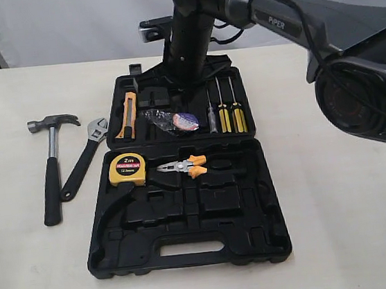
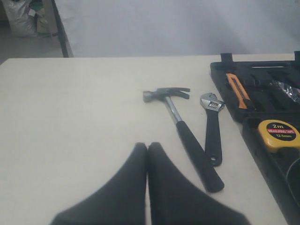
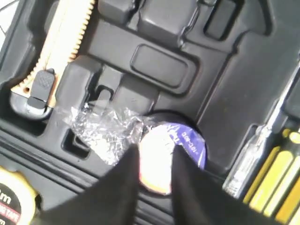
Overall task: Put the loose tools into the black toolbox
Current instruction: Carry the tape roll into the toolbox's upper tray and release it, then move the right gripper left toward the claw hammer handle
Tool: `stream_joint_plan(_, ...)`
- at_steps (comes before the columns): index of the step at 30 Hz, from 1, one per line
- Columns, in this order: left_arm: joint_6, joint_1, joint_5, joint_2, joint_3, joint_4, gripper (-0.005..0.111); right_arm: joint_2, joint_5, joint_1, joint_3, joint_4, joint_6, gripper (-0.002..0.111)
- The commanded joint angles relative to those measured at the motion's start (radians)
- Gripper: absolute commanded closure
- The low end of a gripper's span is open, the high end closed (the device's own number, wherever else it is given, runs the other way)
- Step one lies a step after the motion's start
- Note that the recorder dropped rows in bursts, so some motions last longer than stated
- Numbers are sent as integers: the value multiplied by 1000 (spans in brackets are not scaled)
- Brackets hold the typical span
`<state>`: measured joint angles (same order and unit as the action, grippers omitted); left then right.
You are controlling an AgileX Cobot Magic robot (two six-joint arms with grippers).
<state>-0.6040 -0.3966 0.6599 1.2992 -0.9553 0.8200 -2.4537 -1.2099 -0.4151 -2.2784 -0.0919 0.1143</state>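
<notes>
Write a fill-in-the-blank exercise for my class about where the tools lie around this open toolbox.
1. The steel claw hammer with black rubber handle lies on the ____, outside the black moulded-plastic toolbox.
2. The black-handled, silver-jawed adjustable wrench lies between the hammer and the ____.
3. The black tape roll in clear wrap lies ____ the toolbox.
4. The left claw is ____ and holds nothing.

Missing words: table; toolbox; inside; shut.
</notes>
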Motion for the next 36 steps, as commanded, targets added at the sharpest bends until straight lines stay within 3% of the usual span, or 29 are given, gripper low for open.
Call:
stream_joint_plan(1, -10, 3, -17, -8, 9, -14, 105, -33, -11, 4, 4, -14, 1, 102)
stream_joint_plan(12, -10, 3, -17, -8, 9, -14, 105, -76, -11, 4, -9, -50, 31, 101)
stream_joint_plan(19, -10, 3, -17, -8, 9, -14, 105, -6, -11, 2, -93, -64, 38, 72)
stream_joint_plan(21, -10, 3, -17, -8, 9, -14, 105, 11, -11, -11, -93, -147, 38, 71)
stream_joint_plan(27, -10, 3, -17, -8, 9, -14, 105, 9, -10, -127, -93, -221, 42, 71)
stream_joint_plan(33, -10, 3, -17, -8, 9, -14, 105, -17, 164, -238, -104, -210, 49, 71)
stream_joint_plan(36, -10, 3, -17, -8, 9, -14, 105, -113, 149, -288, -223, -152, 47, 71)
